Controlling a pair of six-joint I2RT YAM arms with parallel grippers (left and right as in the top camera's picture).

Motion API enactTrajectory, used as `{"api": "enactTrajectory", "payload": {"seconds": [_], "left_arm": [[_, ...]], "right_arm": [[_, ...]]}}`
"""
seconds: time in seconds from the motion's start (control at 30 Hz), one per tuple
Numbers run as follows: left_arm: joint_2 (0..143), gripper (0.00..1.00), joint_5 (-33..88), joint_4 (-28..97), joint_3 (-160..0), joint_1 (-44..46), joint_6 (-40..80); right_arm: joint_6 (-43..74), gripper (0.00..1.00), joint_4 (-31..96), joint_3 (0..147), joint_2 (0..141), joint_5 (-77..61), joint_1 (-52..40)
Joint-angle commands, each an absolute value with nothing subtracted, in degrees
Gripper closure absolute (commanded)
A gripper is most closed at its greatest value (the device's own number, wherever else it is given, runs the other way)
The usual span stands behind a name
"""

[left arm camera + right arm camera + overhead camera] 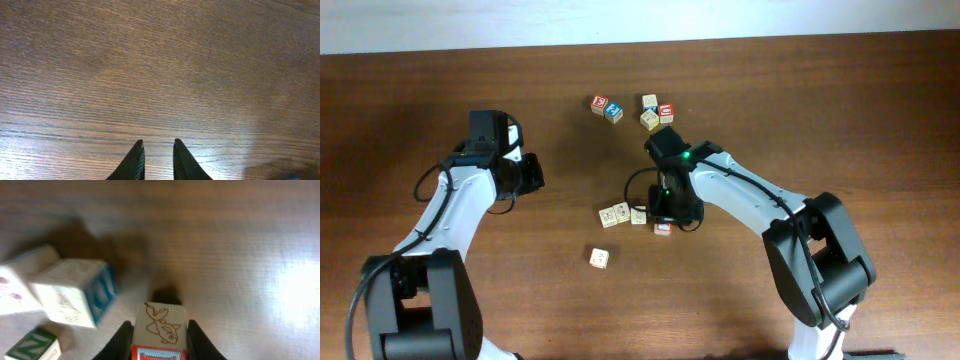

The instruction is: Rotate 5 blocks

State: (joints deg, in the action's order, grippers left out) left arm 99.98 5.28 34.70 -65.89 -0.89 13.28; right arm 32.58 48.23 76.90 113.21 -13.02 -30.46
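My right gripper (159, 332) is shut on a pale-wood block (160, 322) with a fish drawing on top and a red-framed face toward the camera. From above, this gripper (665, 216) sits over the held block (663, 228) in the centre cluster, beside three more tan blocks (613, 215) (638, 215). Another block (599, 258) lies alone nearer the front. My left gripper (159, 146) hovers over bare wood, its jaws slightly open with nothing between them; from above it (531, 172) is well left of all the blocks.
A far group of several cubes (649, 120), one of them blue-faced (613, 112), lies beyond the right arm. Close to the held block stand a blue-sided cube (75, 292), a white cube (15, 287) and a green-lettered cube (35, 347).
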Motion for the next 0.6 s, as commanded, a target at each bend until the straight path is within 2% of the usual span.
{"api": "enactTrajectory", "payload": {"seconds": [0.0,0.23,0.37,0.43,0.5,0.57], "left_arm": [[100.29,0.82,4.71,34.76,-66.46,-1.02,13.87],[100.29,0.83,4.93,34.76,-66.46,-1.02,13.87],[100.29,0.82,4.93,34.76,-66.46,-1.02,13.85],[100.29,0.82,4.93,34.76,-66.46,-1.02,13.87],[100.29,0.82,4.93,34.79,-66.46,-1.02,13.87],[100.29,0.82,4.93,34.76,-66.46,-1.02,13.85]], "right_arm": [[22.44,0.89,45.25,77.93,113.51,-15.03,-30.35],[18.02,0.88,40.25,77.93,113.54,-14.35,-30.35],[17.98,0.65,40.42,77.93,113.54,-14.37,-30.35],[18.00,0.60,40.64,77.93,113.54,-14.39,-30.35],[18.00,0.48,40.69,77.93,113.54,-14.59,-30.35],[18.00,0.39,41.04,78.35,113.51,-14.59,-30.35]]}}
